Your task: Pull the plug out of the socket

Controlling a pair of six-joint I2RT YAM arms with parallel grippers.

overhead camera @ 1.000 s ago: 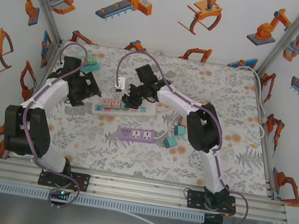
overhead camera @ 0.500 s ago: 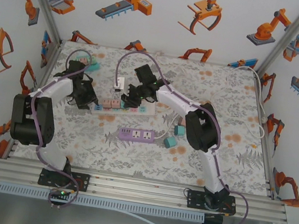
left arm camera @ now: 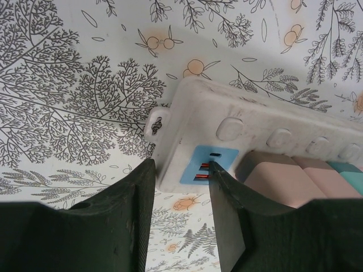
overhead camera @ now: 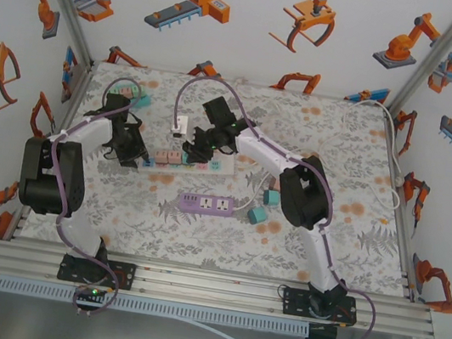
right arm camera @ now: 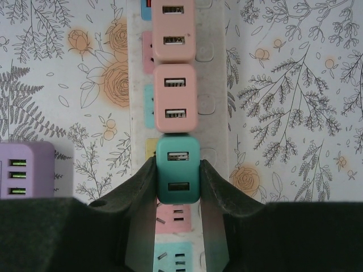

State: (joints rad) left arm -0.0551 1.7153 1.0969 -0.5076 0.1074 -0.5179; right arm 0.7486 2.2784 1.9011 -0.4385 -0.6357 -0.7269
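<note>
- The right gripper (right arm camera: 177, 168) was clenched on the teal plug (right arm camera: 177, 153), one finger against each side.
- The plug sat in the white power strip (right arm camera: 212, 85), next to two pink plugs (right arm camera: 175, 96).
- The left gripper (left arm camera: 180, 173) was closed on the strip's end at a blue socket (left arm camera: 211, 161).
- The strip lay left of the table's (overhead camera: 340, 153) middle.

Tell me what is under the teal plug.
The white strip lies under the teal plug, and a yellow socket face peeks out at the plug's left edge. The socket's holes and the plug's prongs are covered by the plug body.
</note>
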